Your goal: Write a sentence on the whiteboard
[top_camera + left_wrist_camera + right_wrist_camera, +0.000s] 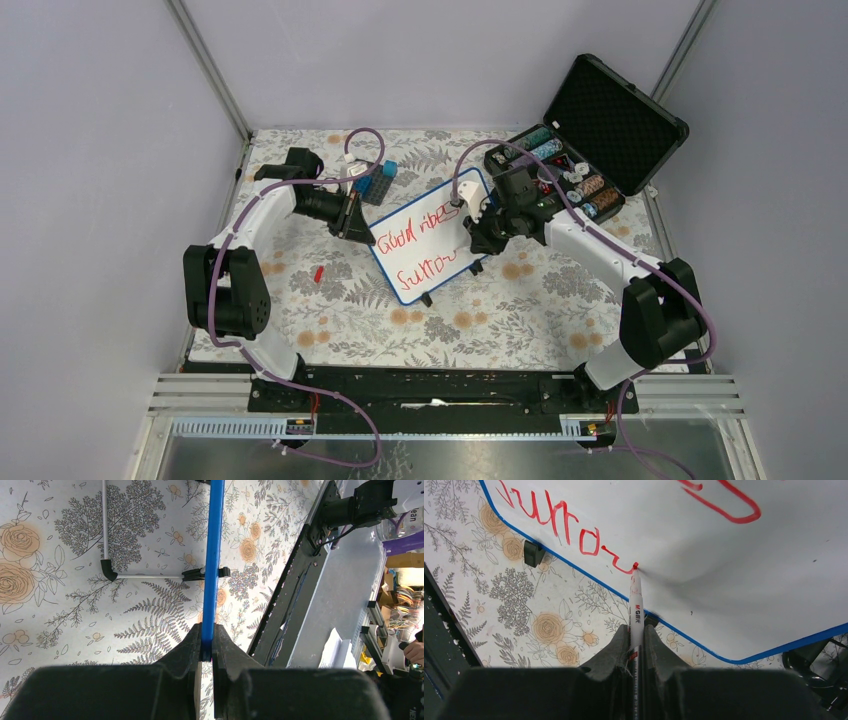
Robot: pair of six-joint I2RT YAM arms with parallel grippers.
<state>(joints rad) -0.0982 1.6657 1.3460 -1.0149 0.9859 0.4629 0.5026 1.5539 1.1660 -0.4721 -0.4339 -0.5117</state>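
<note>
The small rectangular white whiteboard with a blue rim stood tilted at the middle of the floral-patterned desk. The left hand was clamped on its blue edge. The right hand was clamped on a white-barrelled red marker. The marker's tip touched the board at the end of the red handwritten sentence, just inside the lower rim. Open desk lay toward the arm bases. An open black hard case stood near the right hand.

- Centre: the whiteboard blocks the middle, left gripper and right gripper crowding its edges.
- Upper right: open black case walls it.
- Lower centre: floral cloth lies open.
</note>
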